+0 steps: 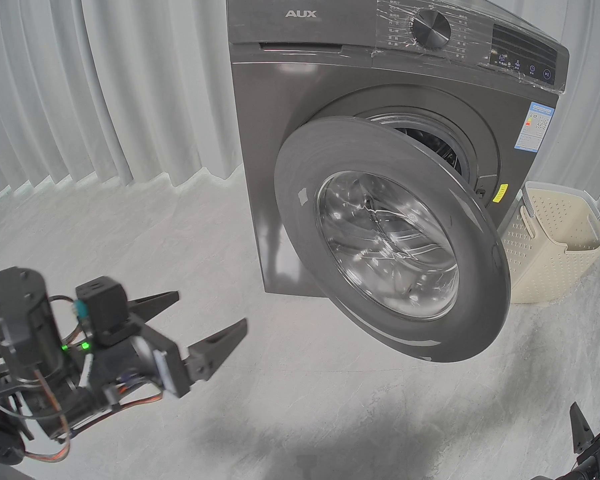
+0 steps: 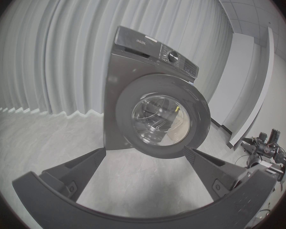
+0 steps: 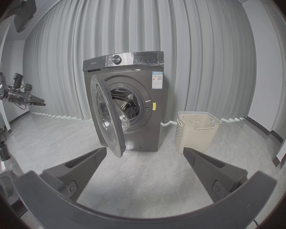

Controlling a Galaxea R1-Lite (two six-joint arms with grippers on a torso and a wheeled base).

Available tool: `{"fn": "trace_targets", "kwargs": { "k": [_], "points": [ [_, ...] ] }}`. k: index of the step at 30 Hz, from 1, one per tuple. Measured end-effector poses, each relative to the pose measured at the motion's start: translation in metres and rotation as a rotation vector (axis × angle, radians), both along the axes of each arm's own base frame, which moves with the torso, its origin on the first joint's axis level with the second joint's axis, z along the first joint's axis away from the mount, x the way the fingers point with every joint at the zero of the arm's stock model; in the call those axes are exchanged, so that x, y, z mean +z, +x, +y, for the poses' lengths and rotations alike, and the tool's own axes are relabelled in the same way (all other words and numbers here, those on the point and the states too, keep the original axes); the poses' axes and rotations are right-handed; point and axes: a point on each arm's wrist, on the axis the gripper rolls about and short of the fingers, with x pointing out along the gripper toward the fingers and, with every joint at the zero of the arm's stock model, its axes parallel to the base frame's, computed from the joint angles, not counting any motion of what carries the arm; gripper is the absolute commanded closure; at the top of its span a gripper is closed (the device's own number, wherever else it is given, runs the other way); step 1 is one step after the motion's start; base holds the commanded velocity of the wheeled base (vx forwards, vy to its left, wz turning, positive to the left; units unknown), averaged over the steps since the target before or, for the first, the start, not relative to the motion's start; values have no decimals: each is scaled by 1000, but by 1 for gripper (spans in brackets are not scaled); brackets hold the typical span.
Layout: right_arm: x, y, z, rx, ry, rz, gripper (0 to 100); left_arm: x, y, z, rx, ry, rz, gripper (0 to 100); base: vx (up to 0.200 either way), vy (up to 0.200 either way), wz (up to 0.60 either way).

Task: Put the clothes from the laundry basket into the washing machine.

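Lying inside washing machine (image 3: 153,128), clothes (image 3: 132,112) well apart from right fingers (image 3: 85,164).

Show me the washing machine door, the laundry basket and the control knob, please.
washing machine door (image 1: 387,248): head view, on its glass window.
laundry basket (image 3: 194,137): right wrist view, on its perforated wall.
control knob (image 1: 431,29): head view, on its face.

Left gripper (image 2: 144,149) low over grey floor (image 2: 133,178), fingers spread wide. Washer (image 2: 117,70) straight ahead, round door (image 2: 125,112) swung open, glass toward camera. Pleated curtain (image 2: 54,54) behind. Right gripper (image 2: 246,144) well off beside washer.
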Motion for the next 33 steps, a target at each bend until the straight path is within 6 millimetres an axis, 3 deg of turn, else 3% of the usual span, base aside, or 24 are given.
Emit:
{"fn": "trace_targets", "kwargs": {
  "k": [9,16,23,27,30,33],
  "points": [
    [0,0,0,3,0,0,0,-11,-68,78,141,-3,-54,0,0,0,0],
    [0,0,0,17,-14,0,0,-35,-119,119,306,-3,-111,0,0,0,0],
    [2,0,1,37,-31,-25,0,-68,-154,131,487,12,-131,0,0,0,0],
    [6,0,1,43,-27,-54,0,-78,-164,131,595,5,-168,0,0,0,0],
    [22,-4,1,52,-14,-125,0,-81,-169,131,638,-1,-196,0,0,0,0],
    [50,-10,1,89,1,-203,0,-85,-171,130,642,1,-203,0,0,0,0]
  ]
}}
